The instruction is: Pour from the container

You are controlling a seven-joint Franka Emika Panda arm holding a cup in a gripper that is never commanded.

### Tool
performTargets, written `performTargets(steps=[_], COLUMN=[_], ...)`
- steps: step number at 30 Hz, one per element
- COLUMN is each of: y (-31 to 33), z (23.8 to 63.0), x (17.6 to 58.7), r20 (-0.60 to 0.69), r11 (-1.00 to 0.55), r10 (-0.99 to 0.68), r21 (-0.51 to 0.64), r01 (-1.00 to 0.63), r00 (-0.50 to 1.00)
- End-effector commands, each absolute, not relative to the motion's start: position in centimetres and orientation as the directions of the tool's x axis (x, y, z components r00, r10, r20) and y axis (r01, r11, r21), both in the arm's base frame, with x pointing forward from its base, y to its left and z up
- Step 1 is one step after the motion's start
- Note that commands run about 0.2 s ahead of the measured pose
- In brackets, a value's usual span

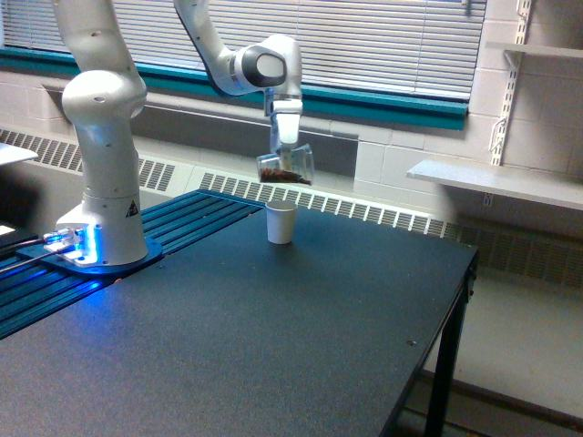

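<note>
The container [285, 167] is a small clear plastic cup with dark brown bits lying along its lower side. It hangs tipped on its side, mouth toward the exterior view's right, a short way above the white paper cup [281, 222]. My gripper [287, 153] points roughly level and is shut on the container. The paper cup stands upright on the dark table [273, 337], just below the container's mouth. No bits are visibly falling.
The arm's white base [100, 228] stands on a blue-lit plate at the table's left. Blue slats [182, 218] run beside it. The table's right edge [460, 300] drops off to the floor. A wall shelf [492, 182] sits at the right.
</note>
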State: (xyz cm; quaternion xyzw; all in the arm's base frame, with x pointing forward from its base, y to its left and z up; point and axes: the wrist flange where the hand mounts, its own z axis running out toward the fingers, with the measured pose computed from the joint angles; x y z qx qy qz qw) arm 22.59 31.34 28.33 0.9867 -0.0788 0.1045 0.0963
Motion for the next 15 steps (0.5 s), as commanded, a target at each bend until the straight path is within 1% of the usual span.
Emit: performTargets(steps=[1, 15], y=[31.8, 30.4], z=[27.3, 25.7], x=[20.5, 18.1], r20=[0.213, 0.171], r11=[-0.969, -0.961], r10=[-0.117, -0.156], r21=[0.191, 0.201], r01=[-0.158, -0.189], r00=[0.97, 0.973])
